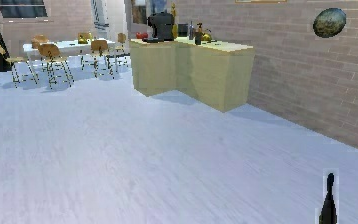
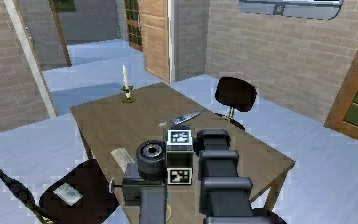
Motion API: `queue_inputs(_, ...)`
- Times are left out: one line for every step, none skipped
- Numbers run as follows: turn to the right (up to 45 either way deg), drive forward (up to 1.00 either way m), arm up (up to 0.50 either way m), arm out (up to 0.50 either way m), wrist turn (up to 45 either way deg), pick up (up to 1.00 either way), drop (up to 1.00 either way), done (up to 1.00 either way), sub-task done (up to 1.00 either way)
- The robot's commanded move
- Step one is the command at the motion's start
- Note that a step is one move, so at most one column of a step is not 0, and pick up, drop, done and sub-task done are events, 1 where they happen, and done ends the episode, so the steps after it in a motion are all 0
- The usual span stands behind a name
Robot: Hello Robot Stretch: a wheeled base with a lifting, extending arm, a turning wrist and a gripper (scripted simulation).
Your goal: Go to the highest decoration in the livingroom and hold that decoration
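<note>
- Wooden table [image 2: 107, 125] is sitting behind the gripper [image 2: 147, 190]; whether it is holding anything, I cannot tell.
- Round wall ornament [image 1: 330, 22], probably the target, is hanging high on brick.
- Turning is risking the arm sweeping the candle [image 2: 125, 85].

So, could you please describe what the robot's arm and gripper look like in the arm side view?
The arm is a dark, square-sectioned bar of stepped blocks. At its far end sit two small white squares with black marks. Left of them is the gripper, a dark grey body with a round drum-like part.
</note>
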Motion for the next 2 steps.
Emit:
queue_inputs(0.0, 0.00, 0.00, 0.00, 45.0, 0.00, 0.00, 0.00, 0.00)
queue_inputs(0.0, 0.00, 0.00, 0.00, 45.0, 0.00, 0.00, 0.00, 0.00)
